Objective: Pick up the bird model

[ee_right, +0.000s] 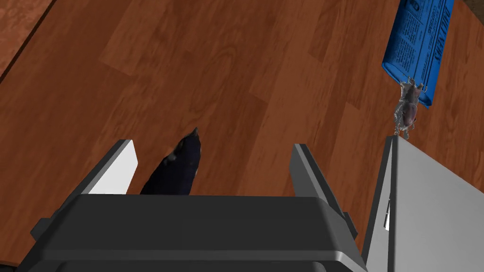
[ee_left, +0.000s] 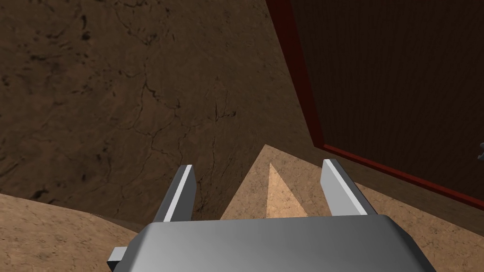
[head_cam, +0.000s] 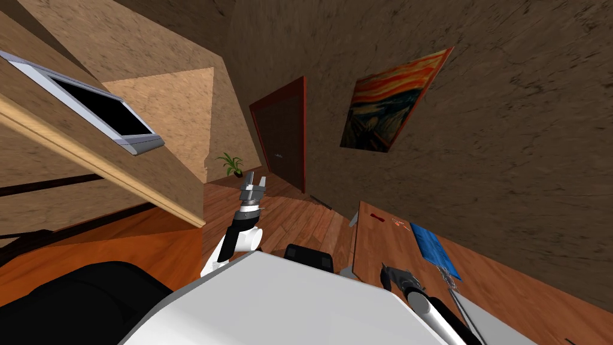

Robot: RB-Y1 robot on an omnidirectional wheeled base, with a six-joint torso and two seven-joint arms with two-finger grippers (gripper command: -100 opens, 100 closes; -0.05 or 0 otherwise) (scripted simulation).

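The bird model [ee_right: 177, 165] is a small dark figure lying on the brown wooden table [ee_right: 236, 71], its pointed end away from my hand. My right gripper [ee_right: 212, 146] is open and low over the table. The bird lies between its fingers, closer to one finger [ee_right: 116, 165], and the gripper's body hides the bird's near part. Seen from the head, the right gripper [head_cam: 388, 275] is over the table's near corner [head_cam: 371, 251]. My left gripper [head_cam: 254, 179] is held up in front of me, and its fingers [ee_left: 182, 191] stand open on nothing.
A blue packet [ee_right: 418, 47] lies further along the table, with a small grey insect-like figure [ee_right: 406, 106] at its end. A flat grey slab [ee_right: 425, 212] lies right beside my right gripper. A black chair [head_cam: 308, 256] is near the table's corner. A red-framed door [head_cam: 281, 141] is ahead.
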